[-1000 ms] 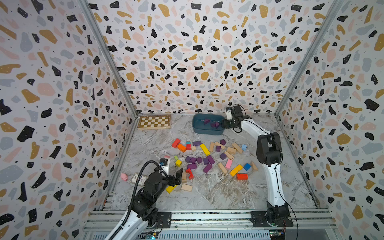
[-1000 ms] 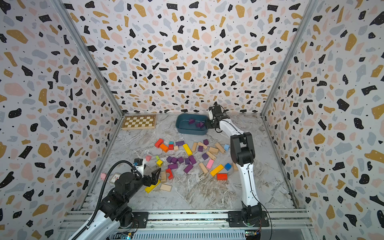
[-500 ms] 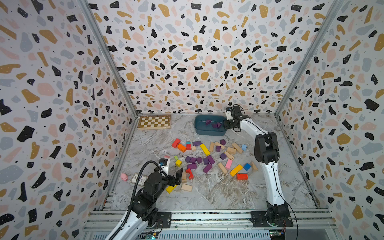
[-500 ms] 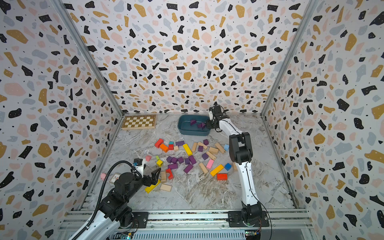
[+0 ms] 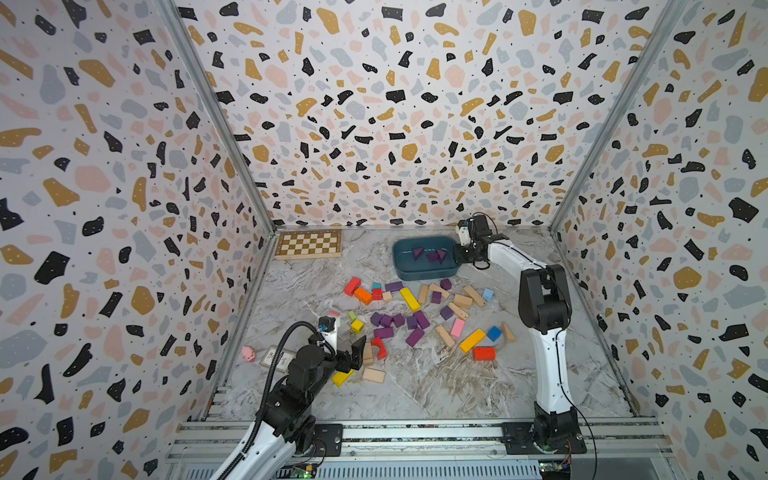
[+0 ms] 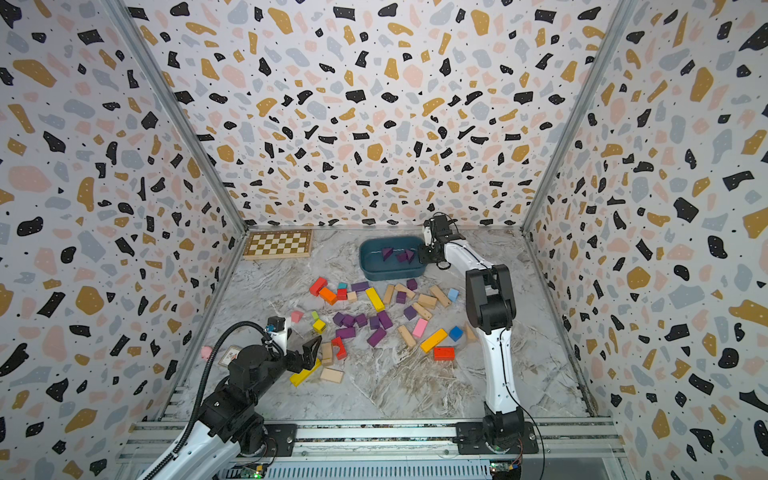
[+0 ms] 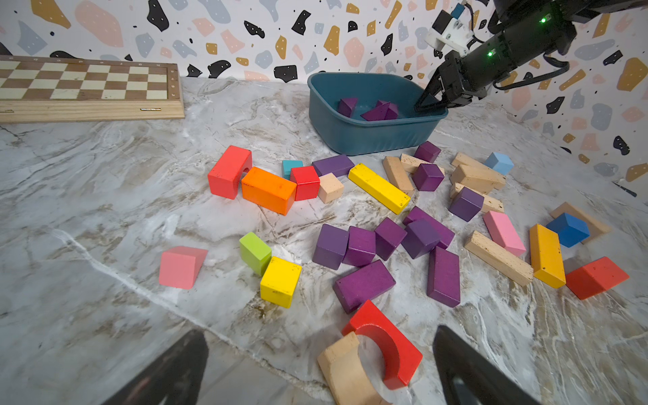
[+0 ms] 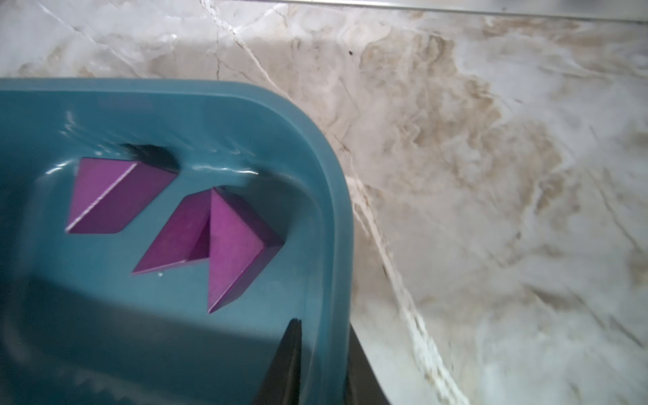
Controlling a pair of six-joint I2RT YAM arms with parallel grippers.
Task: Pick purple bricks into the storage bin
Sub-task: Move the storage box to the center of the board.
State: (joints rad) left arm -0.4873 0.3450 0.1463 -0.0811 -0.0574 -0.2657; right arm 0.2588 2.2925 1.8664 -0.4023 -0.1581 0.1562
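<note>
At the far end of the table, the right gripper [image 7: 430, 102] is pinching the storage bin [image 5: 424, 274] by its wall. In the right wrist view, one of its fingers [image 8: 289, 354] is sitting inside the rim and the other outside. It's carrying no brick.

Three purple bricks [image 8: 238, 245], all wedges, are lying in the bin. Roughly a dozen more [image 7: 364, 284] are sitting loose mid-table among the other colours.

Likely step: moving or steadying the bin, not a pick. The next move probably calls for a low, level drag toward the pile so the wedges aren't tipping out.

The left gripper [image 7: 319, 336] is hovering wide open and empty near a red arch block [image 7: 385, 343].

The right wrist view is blurring, and the finger bases are getting cut off at the frame edge. The bin isn't lifting.
</note>
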